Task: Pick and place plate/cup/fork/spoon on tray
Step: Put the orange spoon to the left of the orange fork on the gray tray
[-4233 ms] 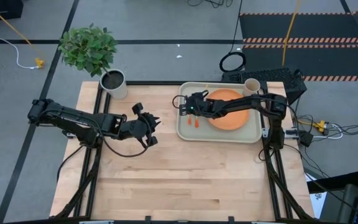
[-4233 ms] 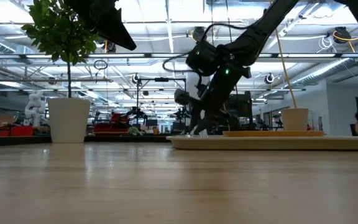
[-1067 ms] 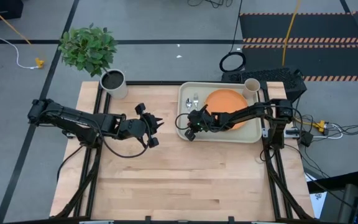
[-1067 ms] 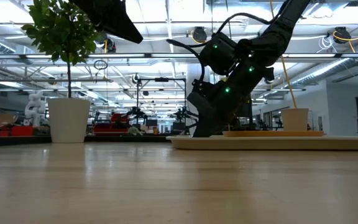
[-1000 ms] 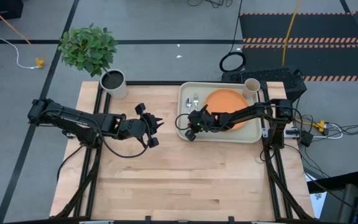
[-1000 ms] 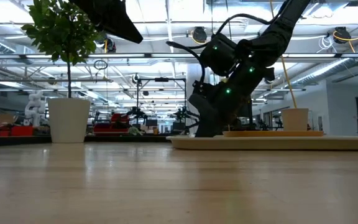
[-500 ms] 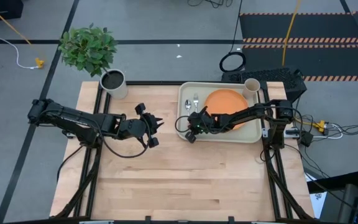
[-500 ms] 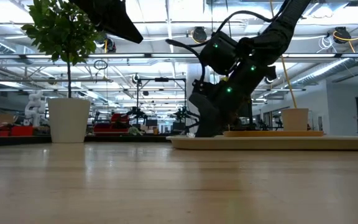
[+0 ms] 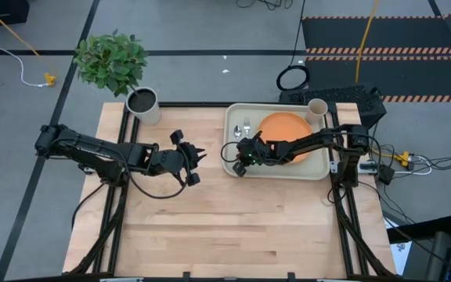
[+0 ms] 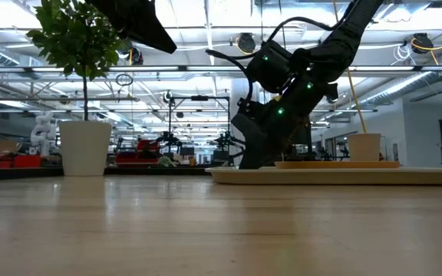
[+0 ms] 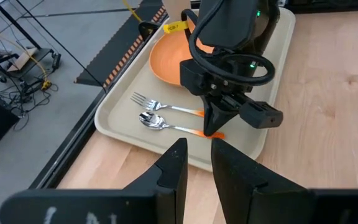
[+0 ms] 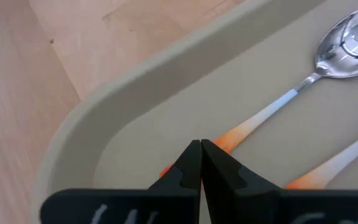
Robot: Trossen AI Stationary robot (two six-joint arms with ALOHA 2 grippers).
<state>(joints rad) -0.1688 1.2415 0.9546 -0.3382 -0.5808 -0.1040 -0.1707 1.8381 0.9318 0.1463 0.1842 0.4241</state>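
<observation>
The pale tray (image 9: 276, 174) lies at the table's far right. On it rest the orange plate (image 9: 286, 129), the beige cup (image 9: 317, 108) at its far right corner, and the fork (image 11: 145, 99) and spoon (image 11: 151, 120) side by side, flat on the tray's left part. My right gripper (image 12: 201, 144) is shut, slanting down, with its tips at the spoon's orange handle end near the tray's near left corner. My left gripper (image 9: 197, 163) hovers over the table left of the tray, open, its fingers (image 11: 176, 162) a little apart with nothing between them. My right gripper's shut fingertips (image 12: 191, 155) stand over the spoon's handle near its orange free end (image 12: 229, 138). They come slanting down from the table's right, and the handle runs across and under them. The spoon lies flat on the tray. Whether the tips touch the handle, I cannot tell.
A leafy plant (image 9: 110, 59) stands beyond the far left corner. A light pot with dark soil (image 9: 142, 102) stands on the table's far left. Bare wood (image 9: 233, 227) fills the near half of the table. Black frame rails run along both sides.
</observation>
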